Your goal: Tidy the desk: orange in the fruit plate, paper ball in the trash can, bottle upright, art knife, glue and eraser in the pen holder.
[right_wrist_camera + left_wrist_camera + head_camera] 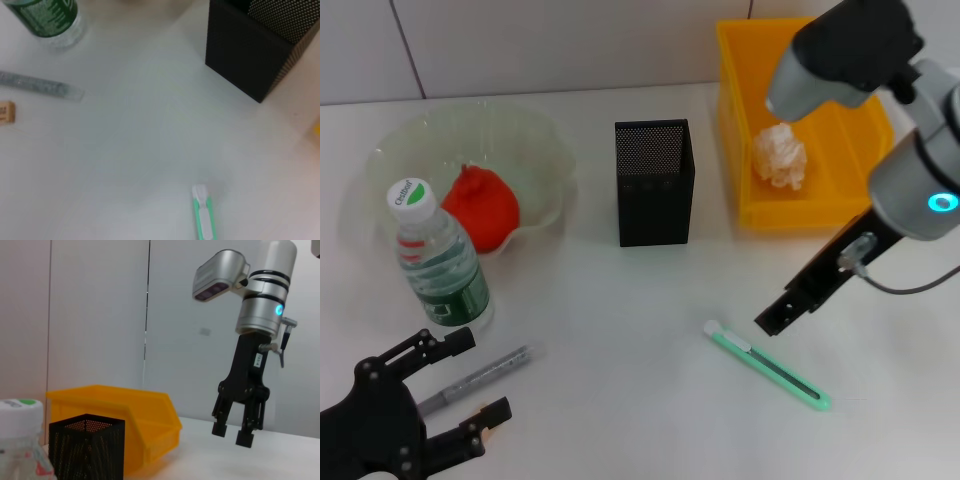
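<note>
The orange (480, 207) lies in the clear fruit plate (535, 135) at the back left. In front of it the bottle (436, 257) stands upright. A paper ball (779, 155) rests in the yellow trash can (740, 120). The black mesh pen holder (655, 182) stands at centre. On the table lies the green art knife (766, 366), with my right gripper (772, 322) open just above it. My left gripper (472, 377) is open at the front left, its fingers either side of the grey glue (480, 375). The small eraser (332, 222) shows beside the glue (40, 85) in the right wrist view.
The white tabletop (620, 330) runs back to a white wall. In the left wrist view the bottle cap (20, 410), pen holder (87, 447) and yellow trash can (120, 412) stand in a row, with the right gripper (231, 433) hanging beyond them.
</note>
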### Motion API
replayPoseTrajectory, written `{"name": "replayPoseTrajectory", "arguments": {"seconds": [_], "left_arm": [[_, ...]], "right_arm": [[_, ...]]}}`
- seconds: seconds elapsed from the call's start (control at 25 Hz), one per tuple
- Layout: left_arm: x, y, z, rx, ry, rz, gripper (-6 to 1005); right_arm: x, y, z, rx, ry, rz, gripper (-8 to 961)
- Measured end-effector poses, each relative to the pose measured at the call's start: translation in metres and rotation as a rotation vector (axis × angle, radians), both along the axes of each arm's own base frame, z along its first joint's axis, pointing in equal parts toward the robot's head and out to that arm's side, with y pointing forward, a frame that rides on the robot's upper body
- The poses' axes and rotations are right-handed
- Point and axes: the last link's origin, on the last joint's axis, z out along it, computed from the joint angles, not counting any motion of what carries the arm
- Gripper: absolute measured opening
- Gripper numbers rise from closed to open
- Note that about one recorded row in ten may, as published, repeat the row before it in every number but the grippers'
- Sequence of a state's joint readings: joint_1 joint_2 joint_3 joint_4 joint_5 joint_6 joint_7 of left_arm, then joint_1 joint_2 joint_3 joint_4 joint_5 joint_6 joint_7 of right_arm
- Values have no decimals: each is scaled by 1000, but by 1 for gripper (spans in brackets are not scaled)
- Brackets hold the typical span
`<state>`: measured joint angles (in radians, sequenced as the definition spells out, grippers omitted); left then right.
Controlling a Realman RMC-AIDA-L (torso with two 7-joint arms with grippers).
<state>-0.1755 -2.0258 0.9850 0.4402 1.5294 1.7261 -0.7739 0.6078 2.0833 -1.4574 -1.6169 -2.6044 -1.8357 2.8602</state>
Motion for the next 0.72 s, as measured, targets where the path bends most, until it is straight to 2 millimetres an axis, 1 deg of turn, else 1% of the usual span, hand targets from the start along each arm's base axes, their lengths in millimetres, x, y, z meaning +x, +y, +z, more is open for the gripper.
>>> {"name": "replayPoseTrajectory", "arguments": {"seconds": [0.08, 0.12, 0.16, 0.36, 0.52, 0.72], "left_arm": [[0, 0, 0, -3, 0, -2, 786], [0, 0, 0, -3, 0, -2, 786], [0, 0, 0, -3, 0, -2, 786], [1, -1, -1, -7, -4, -6, 784], [2, -1, -3, -20, 3, -14, 783], [3, 0, -3, -21, 2, -17, 781]], "right_arm": [[-2, 2, -8, -3, -7, -2, 789], [-2, 3, -17, -16, -18, -3, 788], [-2, 3, -17, -16, -18, -3, 786], [1, 6, -39, -46, -52, -4, 778], [4, 9, -48, -42, -86, 4, 771], [5, 12, -54, -38, -93, 4, 763]]}}
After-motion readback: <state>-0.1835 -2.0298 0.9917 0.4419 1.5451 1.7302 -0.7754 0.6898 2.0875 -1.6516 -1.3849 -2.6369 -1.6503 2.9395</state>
